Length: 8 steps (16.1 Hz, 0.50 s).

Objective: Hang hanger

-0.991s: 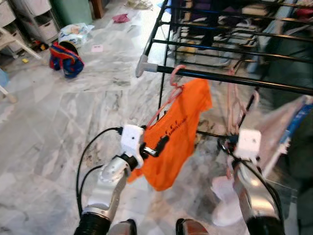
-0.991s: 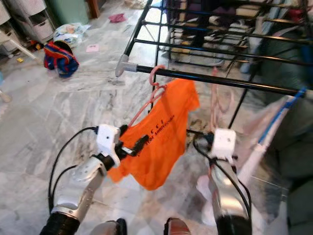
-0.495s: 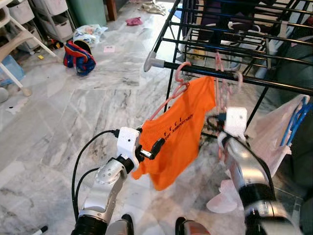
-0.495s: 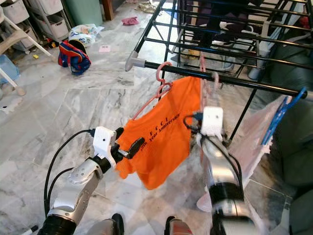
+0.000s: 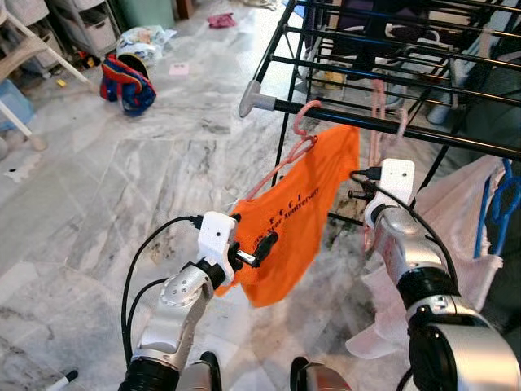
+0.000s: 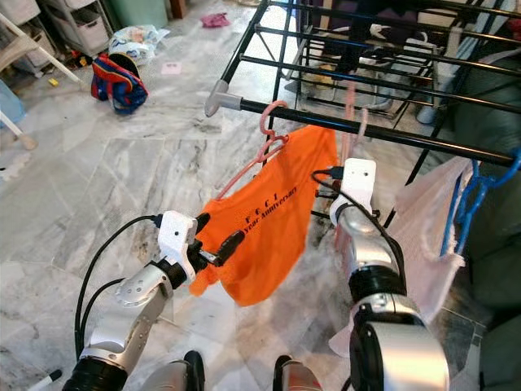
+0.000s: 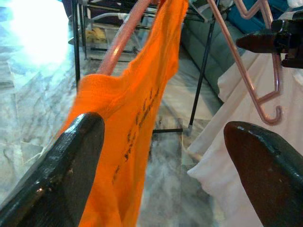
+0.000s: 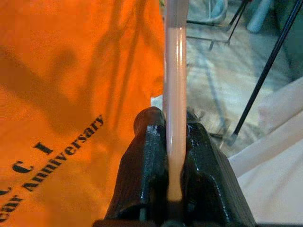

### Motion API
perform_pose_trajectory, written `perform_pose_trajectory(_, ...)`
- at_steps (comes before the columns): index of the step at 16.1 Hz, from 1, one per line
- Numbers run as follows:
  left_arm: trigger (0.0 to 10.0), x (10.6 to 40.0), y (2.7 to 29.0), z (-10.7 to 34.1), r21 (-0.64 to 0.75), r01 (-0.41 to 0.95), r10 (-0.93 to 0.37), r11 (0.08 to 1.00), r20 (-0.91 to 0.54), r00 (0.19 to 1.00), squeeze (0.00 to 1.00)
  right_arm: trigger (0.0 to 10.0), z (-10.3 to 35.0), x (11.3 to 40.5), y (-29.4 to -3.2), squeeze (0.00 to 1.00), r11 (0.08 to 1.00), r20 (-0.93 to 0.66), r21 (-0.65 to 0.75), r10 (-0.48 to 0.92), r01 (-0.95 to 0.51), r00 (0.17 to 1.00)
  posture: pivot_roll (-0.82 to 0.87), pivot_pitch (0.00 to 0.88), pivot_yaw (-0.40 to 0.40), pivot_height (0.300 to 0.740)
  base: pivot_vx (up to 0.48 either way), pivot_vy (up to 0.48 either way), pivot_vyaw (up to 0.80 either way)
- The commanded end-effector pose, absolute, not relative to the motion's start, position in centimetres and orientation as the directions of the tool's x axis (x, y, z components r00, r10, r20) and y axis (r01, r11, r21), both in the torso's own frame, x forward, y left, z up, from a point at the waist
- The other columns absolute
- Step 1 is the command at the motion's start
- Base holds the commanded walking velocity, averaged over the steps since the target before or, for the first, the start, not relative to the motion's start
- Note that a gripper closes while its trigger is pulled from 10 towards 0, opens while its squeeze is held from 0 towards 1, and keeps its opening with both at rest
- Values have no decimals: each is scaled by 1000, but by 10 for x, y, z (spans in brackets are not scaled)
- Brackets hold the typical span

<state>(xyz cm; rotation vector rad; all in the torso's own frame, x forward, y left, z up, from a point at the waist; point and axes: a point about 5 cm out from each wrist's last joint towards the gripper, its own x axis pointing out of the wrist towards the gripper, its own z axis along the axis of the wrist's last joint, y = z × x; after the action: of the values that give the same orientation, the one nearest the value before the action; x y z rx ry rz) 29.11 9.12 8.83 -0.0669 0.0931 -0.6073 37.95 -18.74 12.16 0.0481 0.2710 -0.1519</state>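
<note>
An orange shirt [image 5: 297, 220] hangs on a pink hanger [image 5: 303, 122] hooked over the drying rack's black front rail [image 5: 456, 140]. My left gripper [image 5: 259, 248] stands open beside the shirt's lower left edge; its two fingers [image 7: 61, 175] straddle the cloth without closing. My right gripper [image 8: 168, 127] is shut on the bar of a second, bare pink hanger [image 5: 376, 106]. That hanger is held upright just right of the shirt, with its upper part reaching past the rail. In the left wrist view the bare hanger [image 7: 255, 80] shows with the right gripper [image 7: 265, 40] on it.
More black rack bars [image 5: 391, 69] run behind the front rail. A white garment [image 5: 456, 236] and a blue hanger [image 5: 498, 204] hang at the right. A red-and-blue bag [image 5: 126, 81], drawers and chair legs stand on the marble floor at far left.
My right arm has moved the bare pink hanger a little forward at about the same height. The left gripper has stayed by the shirt's edge. The camera shifted slightly.
</note>
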Motion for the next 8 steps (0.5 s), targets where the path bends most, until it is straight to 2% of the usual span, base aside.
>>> perform_pose_trajectory(1, 10000, 289, 92, 88, -82, 568, -573, 819, -78, 816, 0, 10000, 107, 374, -195, 0, 980, -349, 32, -171, 194, 921, 22, 208, -4, 740, 0, 0, 0)
perform_pose_trajectory(2, 10000, 289, 92, 87, -80, 569, -575, 818, -86, 814, 0, 10000, 103, 373, -195, 0, 980, -364, 32, -172, 196, 915, 21, 209, -3, 740, 0, 0, 0)
perform_pose_trajectory(3, 10000, 289, 92, 87, -79, 570, -576, 818, -87, 813, 0, 10000, 100, 372, -195, 192, 979, -378, 48, -166, 198, 911, 21, 209, -3, 740, 0, 0, 0)
perform_pose_trajectory(5, 10000, 289, 92, 87, -77, 571, -576, 817, -94, 812, 0, 10000, 93, 368, -196, 1000, 975, -396, 69, -169, 213, 903, 21, 210, 0, 740, 0, 0, 0)
perform_pose_trajectory(8, 10000, 289, 92, 86, -76, 573, -578, 816, -102, 810, 0, 10000, 88, 365, -196, 1000, 972, -399, 85, -170, 220, 901, 19, 209, 3, 740, 0, 0, 0)
